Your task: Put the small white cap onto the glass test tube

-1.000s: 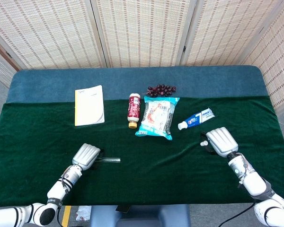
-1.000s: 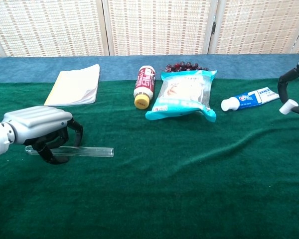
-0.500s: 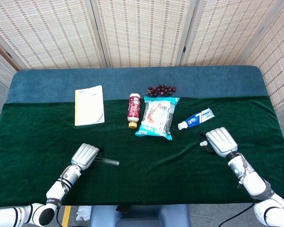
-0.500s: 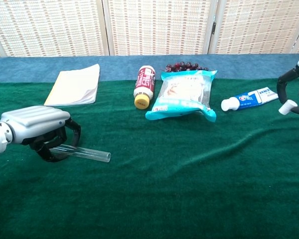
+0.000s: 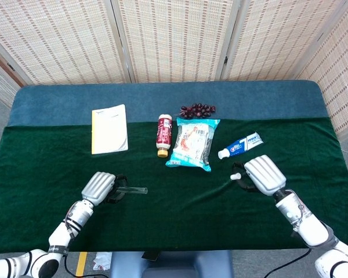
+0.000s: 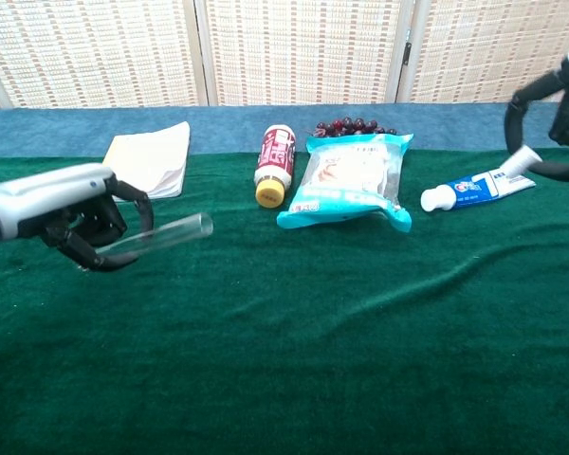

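Note:
My left hand (image 5: 100,187) (image 6: 68,210) grips a clear glass test tube (image 6: 161,233) (image 5: 132,190) and holds it above the green cloth, its open end pointing toward the middle of the table. At the table's right side my right hand (image 5: 261,174) (image 6: 548,123) pinches a small white cap (image 5: 236,176) (image 6: 521,159) between thumb and a finger, also raised off the cloth. The two hands stay well apart, with the cap far to the right of the tube's mouth.
Across the back lie a yellow-white notebook (image 5: 109,128), a red-labelled bottle (image 5: 163,135) on its side, a blue snack packet (image 5: 193,144), dark grapes (image 5: 198,109) and a toothpaste tube (image 5: 239,145). A green cloth (image 5: 180,202) covers the table.
The left hand has lifted the test tube off the cloth. The right hand has risen and moved toward the centre with the cap.

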